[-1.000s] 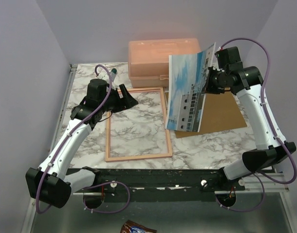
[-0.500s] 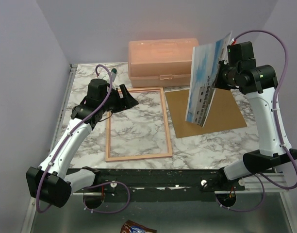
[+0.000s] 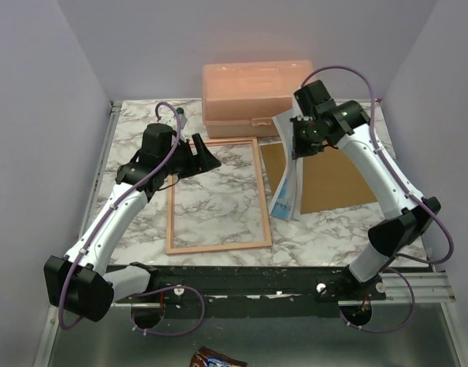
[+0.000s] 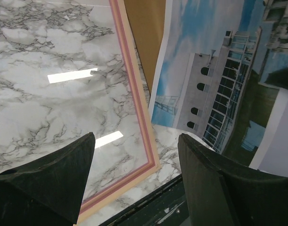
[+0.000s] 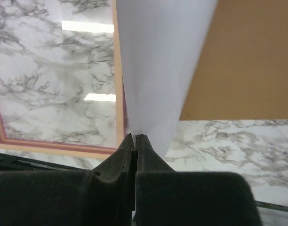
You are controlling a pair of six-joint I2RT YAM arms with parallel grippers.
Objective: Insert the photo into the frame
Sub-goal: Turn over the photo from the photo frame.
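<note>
I've got right jaws clamped on the photo (image 3: pixel 285 193), which hangs steeply centre-right, just right of the frame (image 3: pixel 217 245), at brown board (image 3: pixel 335 180) left edge; left jaws wide, empty, by frame's upper-left corner.

Bright, even light in the overhead view, soft and diffuse, with only faint shadows under the arms on the marble table (image 3: pixel 326 225). Over to the left wrist: two white glare patches on the tabletop, probably ceiling lamps reflected. The left gripper (image 4: pixel 135 141) looms black and slightly soft at the bottom edge. Right wrist now: two more glare bars, the photo (image 5: pixel 158 61) showing a washed, featureless back, the right gripper (image 5: pixel 135 137) dark with little detail.
</note>
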